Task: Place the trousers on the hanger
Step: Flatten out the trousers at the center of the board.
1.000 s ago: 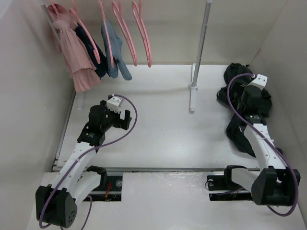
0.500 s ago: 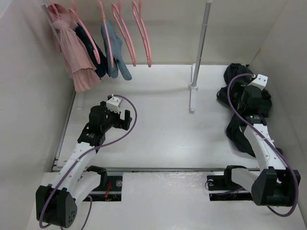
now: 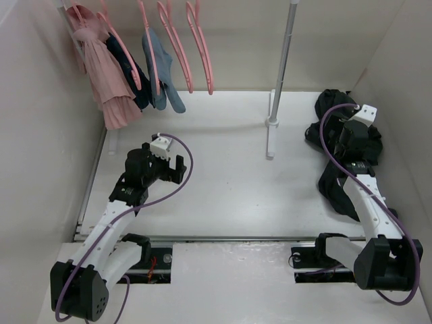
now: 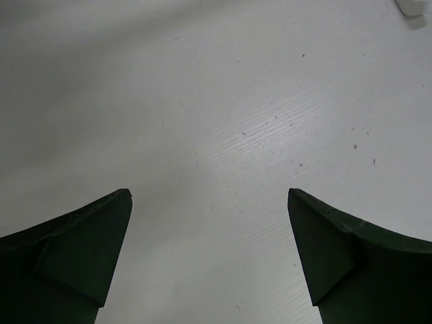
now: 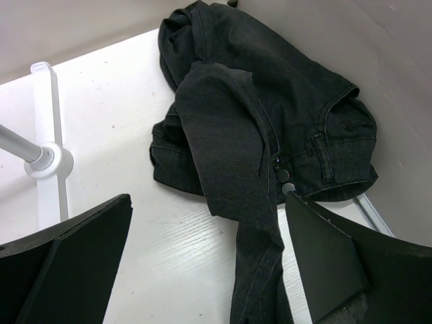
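Note:
The black trousers (image 3: pixel 334 108) lie crumpled at the table's right side, next to the right wall. The right wrist view shows their waistband and buttons (image 5: pixel 256 121), with one leg trailing down between the fingers. My right gripper (image 5: pixel 208 199) hovers over that leg, open and holding nothing. Thin pink hangers hang on the rail at the back left; the two rightmost (image 3: pixel 177 47) (image 3: pixel 202 50) are bare. Over bare table at the left, far from the trousers, my left gripper (image 3: pixel 177 169) (image 4: pixel 209 192) is open and empty.
A pink dress (image 3: pixel 108 81), a dark navy garment (image 3: pixel 131 74) and a blue-grey one (image 3: pixel 162 77) hang on the other hangers. A white pole (image 3: pixel 282 61) rises from a base (image 3: pixel 271 131) at centre back, left of the trousers (image 5: pixel 50 162). Walls close in both sides.

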`<control>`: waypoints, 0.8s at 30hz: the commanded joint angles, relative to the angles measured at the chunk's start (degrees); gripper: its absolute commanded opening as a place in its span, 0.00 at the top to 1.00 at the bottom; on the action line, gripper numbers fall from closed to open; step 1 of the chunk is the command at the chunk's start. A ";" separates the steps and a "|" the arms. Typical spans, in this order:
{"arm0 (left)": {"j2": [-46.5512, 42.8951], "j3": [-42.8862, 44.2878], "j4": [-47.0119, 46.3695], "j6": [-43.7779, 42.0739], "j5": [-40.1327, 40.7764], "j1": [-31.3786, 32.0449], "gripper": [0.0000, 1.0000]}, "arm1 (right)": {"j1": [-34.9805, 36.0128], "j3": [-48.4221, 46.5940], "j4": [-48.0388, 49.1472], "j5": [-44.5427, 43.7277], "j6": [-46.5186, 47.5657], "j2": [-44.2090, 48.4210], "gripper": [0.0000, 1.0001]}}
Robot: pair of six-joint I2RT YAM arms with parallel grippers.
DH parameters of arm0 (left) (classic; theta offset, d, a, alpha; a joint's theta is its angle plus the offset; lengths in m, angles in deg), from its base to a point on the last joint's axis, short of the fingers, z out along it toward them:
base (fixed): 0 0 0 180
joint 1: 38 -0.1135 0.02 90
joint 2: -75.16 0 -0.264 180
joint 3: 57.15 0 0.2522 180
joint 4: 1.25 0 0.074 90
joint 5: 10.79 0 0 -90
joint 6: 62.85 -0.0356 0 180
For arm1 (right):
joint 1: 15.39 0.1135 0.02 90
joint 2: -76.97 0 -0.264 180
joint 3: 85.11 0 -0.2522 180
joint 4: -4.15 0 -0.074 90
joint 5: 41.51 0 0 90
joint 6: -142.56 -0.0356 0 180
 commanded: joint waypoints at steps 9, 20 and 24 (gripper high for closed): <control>-1.77 -0.17 -1.93 -0.90 -2.01 0.37 0.00 | 0.17 -2.22 -0.11 1.64 2.60 1.33 0.00; -1.24 0.35 -2.02 4.38 13.48 0.37 0.00 | -0.36 -13.72 -15.39 -1.27 3.13 -17.46 0.00; -1.24 1.58 0.09 -1.68 5.67 0.37 0.00 | -0.88 -20.57 -20.66 -0.48 2.61 -27.04 0.00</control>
